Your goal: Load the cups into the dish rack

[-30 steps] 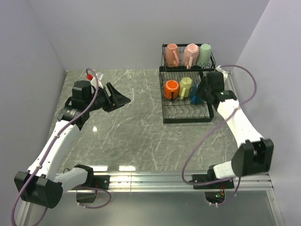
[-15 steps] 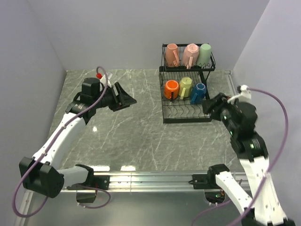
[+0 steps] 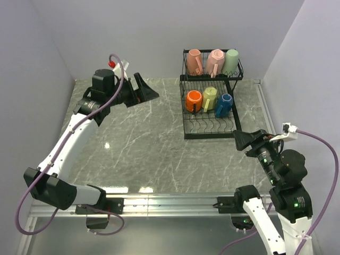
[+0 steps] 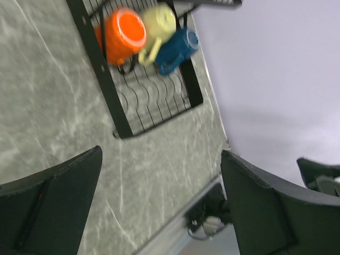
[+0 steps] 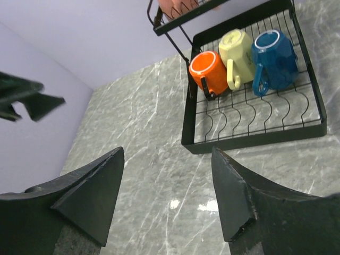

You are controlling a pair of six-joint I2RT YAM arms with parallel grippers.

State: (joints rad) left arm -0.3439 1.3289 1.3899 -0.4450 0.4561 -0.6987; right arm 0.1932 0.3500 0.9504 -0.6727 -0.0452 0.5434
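Note:
The black wire dish rack stands at the back right. Its upper basket holds two pink cups and a pale green cup. Its lower shelf holds an orange cup, a pale yellow cup and a blue cup, also seen in the right wrist view and the left wrist view. My left gripper is open and empty, raised at the back left. My right gripper is open and empty, raised in front of the rack.
The grey marble table is walled on three sides. A metal rail with the arm bases runs along the near edge.
My right arm has pulled back from the rack toward the near edge, leaving the blue cup on the lower shelf. My left gripper has risen and moved toward the back.

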